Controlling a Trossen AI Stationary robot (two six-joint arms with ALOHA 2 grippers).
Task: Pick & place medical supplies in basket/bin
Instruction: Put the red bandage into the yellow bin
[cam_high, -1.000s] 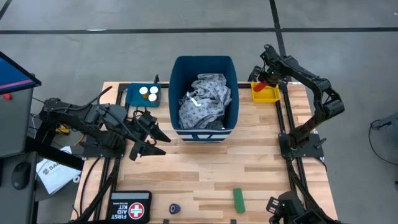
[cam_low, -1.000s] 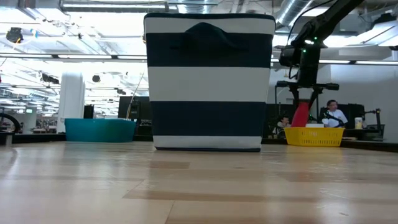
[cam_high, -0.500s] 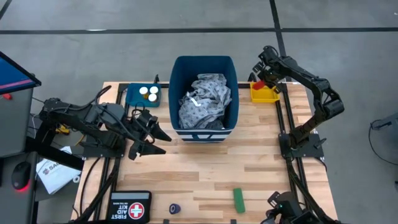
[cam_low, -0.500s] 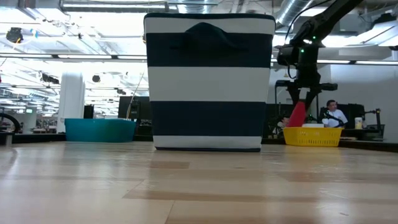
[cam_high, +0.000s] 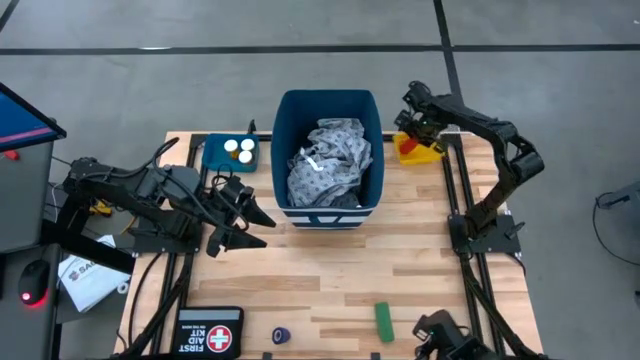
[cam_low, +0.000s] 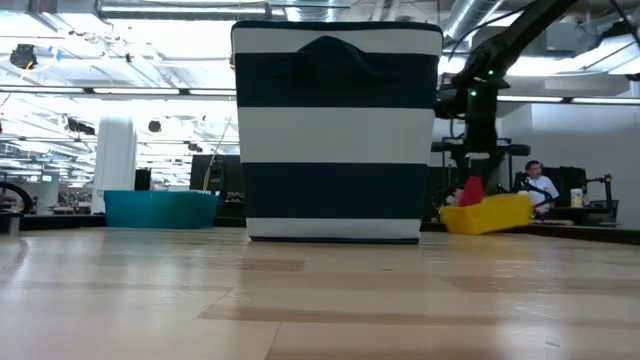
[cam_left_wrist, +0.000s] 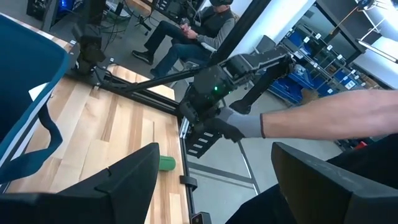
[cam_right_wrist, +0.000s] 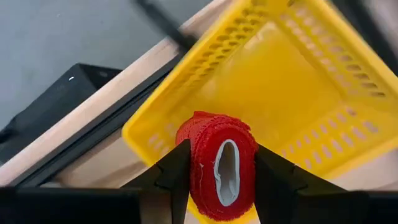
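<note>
Tabletop's yellow tray (cam_high: 418, 152) tilted — red roll (cam_right_wrist: 216, 163) squashed.

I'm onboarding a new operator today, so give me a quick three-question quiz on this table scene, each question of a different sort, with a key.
1. True or false: the right pincer is closed on a red roll.
2. Which container holds the grey patterned gown? A) the teal tray B) the dark blue bin C) the yellow tray
3. Fill in: in the low view, the yellow tray sits ____ rather than flat.

Key
1. True; the roll sits between its fingers, over the yellow tray.
2. B
3. Tilted; one side is lifted off the table.
</note>
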